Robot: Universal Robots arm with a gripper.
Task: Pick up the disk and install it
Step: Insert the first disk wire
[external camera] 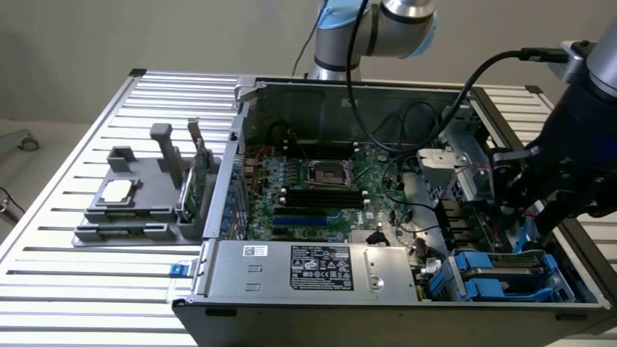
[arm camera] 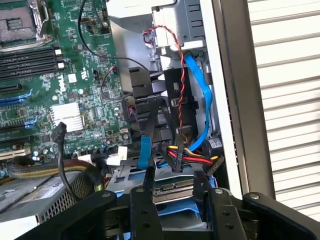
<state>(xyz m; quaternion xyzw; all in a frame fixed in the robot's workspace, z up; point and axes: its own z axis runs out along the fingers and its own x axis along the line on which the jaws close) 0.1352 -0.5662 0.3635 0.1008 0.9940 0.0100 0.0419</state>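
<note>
We see the arm [external camera: 590,137] reaching steeply downward, gripper [arm camera: 174,182] lowermost, jaws open above the disk [arm camera: 175,194].

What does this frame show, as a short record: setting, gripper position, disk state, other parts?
setting: open computer case on a slatted table
gripper: low over the drive bay, at the case's corner on the exterior view's right
disk: in its blue carrier, right at the gripper; seated, not gripped
off to the side: grey holder with a green card, on the table at the exterior view's left
</note>
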